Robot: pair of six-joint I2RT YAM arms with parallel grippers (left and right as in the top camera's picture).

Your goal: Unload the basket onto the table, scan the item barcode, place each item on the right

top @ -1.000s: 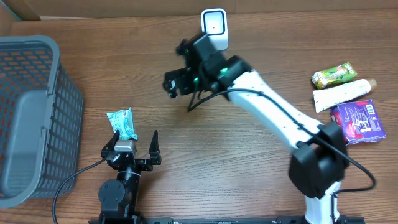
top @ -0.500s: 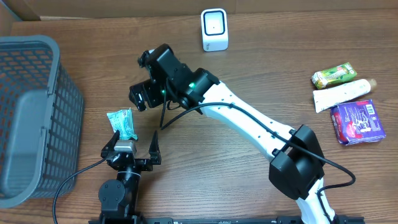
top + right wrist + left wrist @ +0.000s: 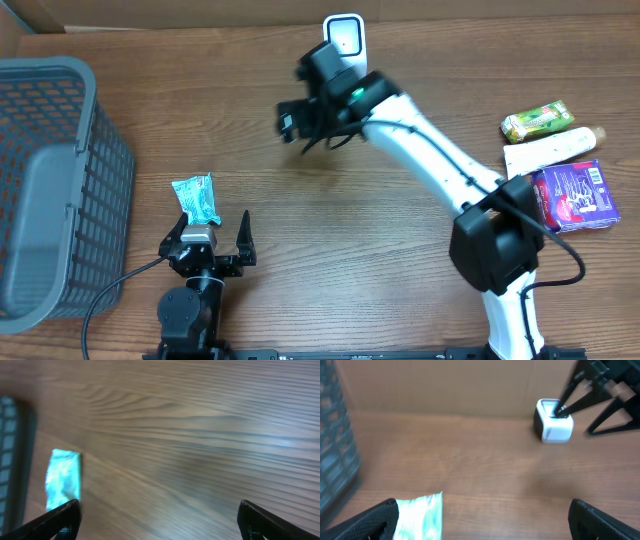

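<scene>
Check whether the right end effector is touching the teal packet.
Apart. The overhead view shows bare table between the right end effector and the teal packet.

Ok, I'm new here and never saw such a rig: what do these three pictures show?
The left arm and right arm are robots at a wooden table. One picture looks down from above; the other two come from a camera on each wrist, so the dark tips at the bottom corners are that gripper's fingers. The left gripper and right gripper are open, holding nothing. On the table lie a grey basket, a teal packet, a white scanner and, beside the right arm, a green packet, white tube and purple packet.
</scene>
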